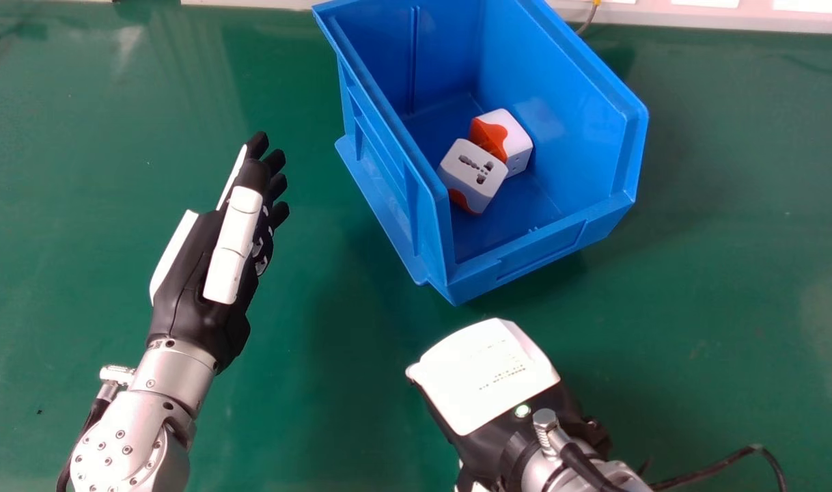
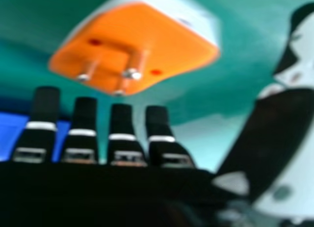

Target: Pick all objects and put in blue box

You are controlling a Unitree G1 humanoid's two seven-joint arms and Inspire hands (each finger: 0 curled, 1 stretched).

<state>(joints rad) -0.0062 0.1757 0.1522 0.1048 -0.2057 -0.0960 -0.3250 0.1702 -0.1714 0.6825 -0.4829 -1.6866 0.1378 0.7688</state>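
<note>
Plug adapters (image 1: 472, 179) in blue box (image 1: 539, 251), glossy green tabletop (image 1: 730, 205)

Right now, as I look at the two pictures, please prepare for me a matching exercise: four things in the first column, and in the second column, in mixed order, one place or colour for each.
Column one
1. Left robot hand
2. Two plug adapters
3. Table
4. Right robot hand

Column two
A. Green
B. Below the box in the head view
C. To the left of the box in the head view
D. Inside the blue box

Right pairs: 1-C; 2-D; 3-A; 4-B
</note>
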